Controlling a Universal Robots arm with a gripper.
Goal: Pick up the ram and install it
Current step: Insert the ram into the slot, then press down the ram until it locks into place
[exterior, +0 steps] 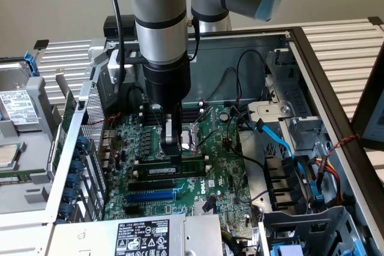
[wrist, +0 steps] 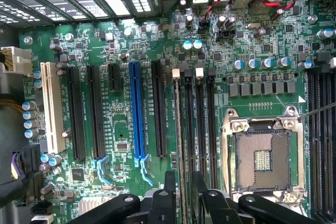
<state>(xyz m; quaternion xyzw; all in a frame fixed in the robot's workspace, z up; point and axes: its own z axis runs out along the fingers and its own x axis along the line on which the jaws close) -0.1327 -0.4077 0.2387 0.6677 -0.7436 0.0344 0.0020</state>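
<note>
**Ram standing in a slot, gripper over it**

The ram (exterior: 174, 170) is sitting on edge in one of the black slots (exterior: 157, 184) on the motherboard (exterior: 228, 175), its white label strip facing the exterior camera. In the wrist view it is showing as a thin edge (wrist: 177, 129) running along the memory slot nearest the blue slot (wrist: 136, 111). The gripper (exterior: 172, 148) is coming straight down onto the ram's middle, its fingers (wrist: 169, 192) bracketing the stick's top edge; the jaws are standing partly closed around the ram, clear of both its faces as far as the frames are showing.

Beside the memory slots, the empty CPU socket (wrist: 261, 156) is lying open with its metal frame exposed. A white slot (wrist: 51, 106) is sitting at the far side of the black expansion slots. In the exterior view, blue cables (exterior: 282, 145) are running across the case (exterior: 312, 64) on the exterior view's right, and a labelled power supply (exterior: 144, 236) is lying along the near edge.
</note>
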